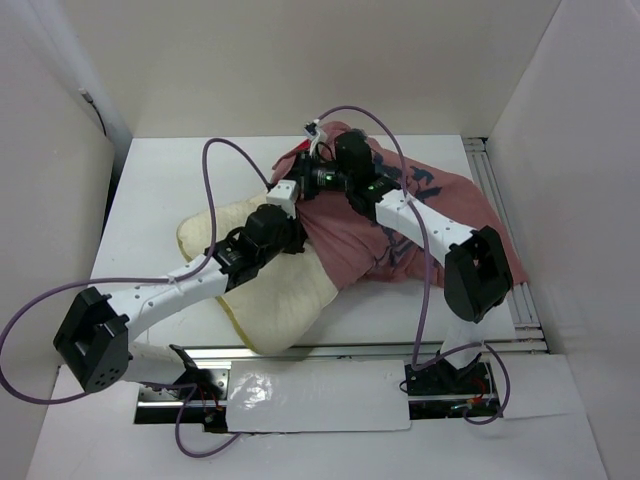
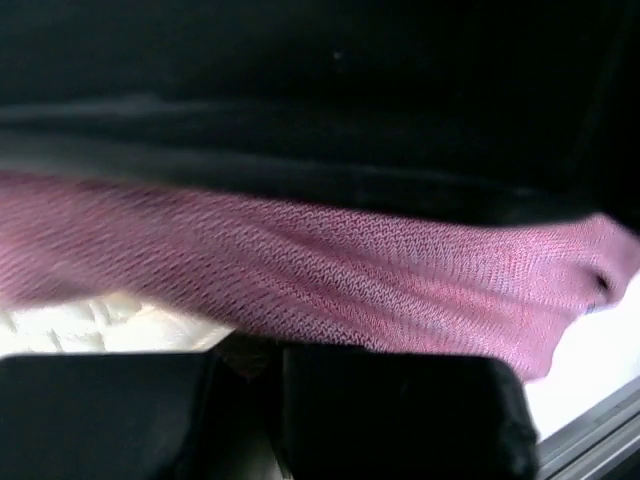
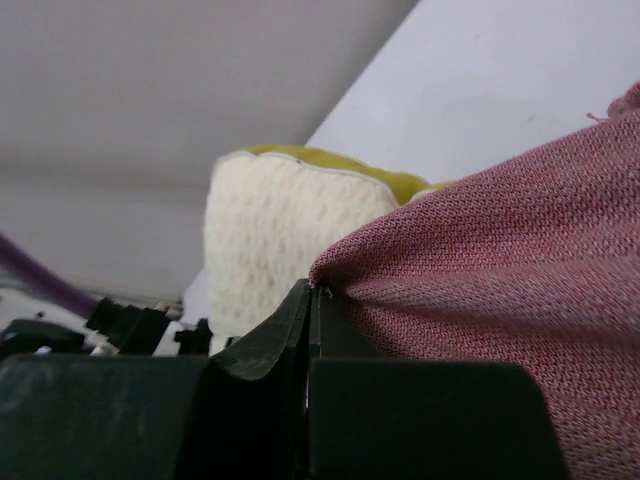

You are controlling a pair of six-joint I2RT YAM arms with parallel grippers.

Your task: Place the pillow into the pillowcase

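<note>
The cream pillow (image 1: 275, 300) lies at the front left of the table, its far end under the dusty pink-red pillowcase (image 1: 440, 200), which drapes over it toward the right. My left gripper (image 1: 312, 178) reaches over the pillow to the case's raised edge. In the left wrist view the jaws (image 2: 265, 355) are pressed together with pink fabric (image 2: 330, 270) running into them. My right gripper (image 1: 337, 160) is close beside it at the same edge. In the right wrist view it (image 3: 315, 295) is shut on a pinch of the pillowcase (image 3: 500, 260), with the pillow (image 3: 275, 240) behind.
White walls enclose the table (image 1: 170, 190) on the left, back and right. A metal rail (image 1: 500, 200) runs along the right edge. Purple cables (image 1: 230, 150) loop over both arms. A white sheet (image 1: 320, 395) lies at the near edge between the arm bases.
</note>
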